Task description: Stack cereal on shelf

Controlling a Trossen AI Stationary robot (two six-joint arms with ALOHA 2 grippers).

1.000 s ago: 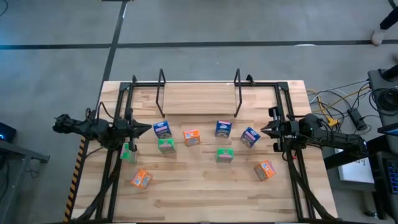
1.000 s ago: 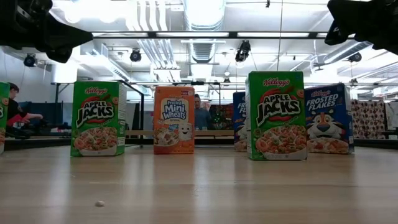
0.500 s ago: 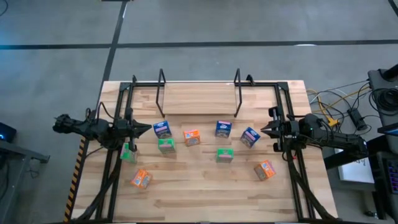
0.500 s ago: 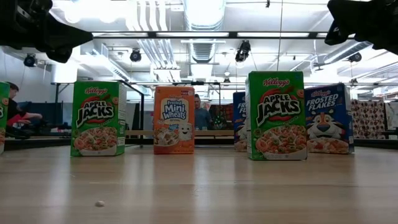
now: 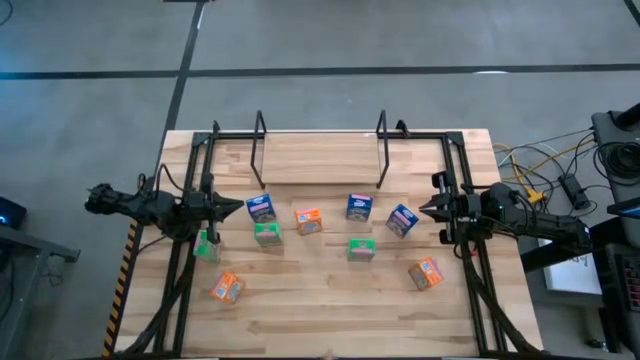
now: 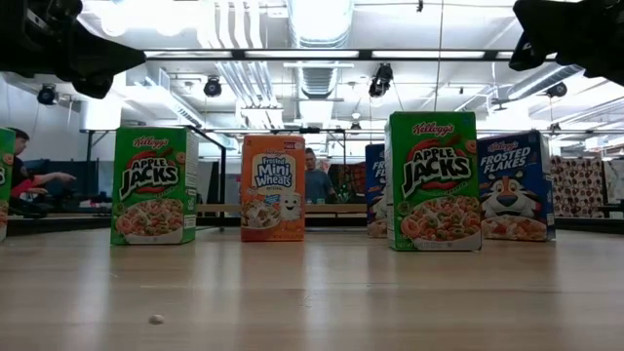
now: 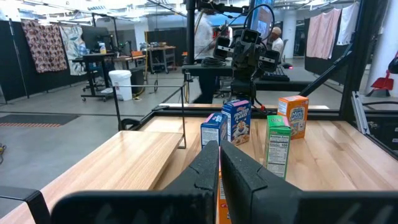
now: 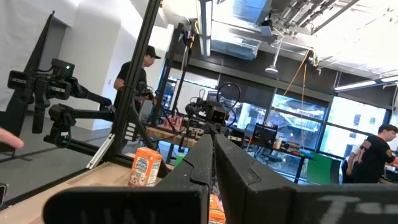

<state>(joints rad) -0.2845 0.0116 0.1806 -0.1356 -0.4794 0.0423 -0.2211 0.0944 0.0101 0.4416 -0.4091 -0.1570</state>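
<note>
Several small cereal boxes stand upright on the wooden table: blue (image 5: 261,208), (image 5: 359,207), (image 5: 402,220); green (image 5: 267,234), (image 5: 361,249), (image 5: 207,245); orange (image 5: 309,221), (image 5: 427,273), (image 5: 227,288). The black rod shelf (image 5: 320,133) stands at the far edge, with its two upright hoops toward the middle. My left gripper (image 5: 243,208) hangs shut above the table's left side, pointing at the nearest blue box. My right gripper (image 5: 421,210) hangs shut over the right side, beside another blue box. Both wrist views show the fingers (image 7: 219,155), (image 8: 211,146) together with nothing between them.
The arms' black frame rails (image 5: 190,260), (image 5: 478,270) run along both sides of the table. The near half of the table (image 5: 320,310) holds only two orange boxes. People stand in the room beyond, and a person's hand (image 8: 9,140) shows at the right wrist view's edge.
</note>
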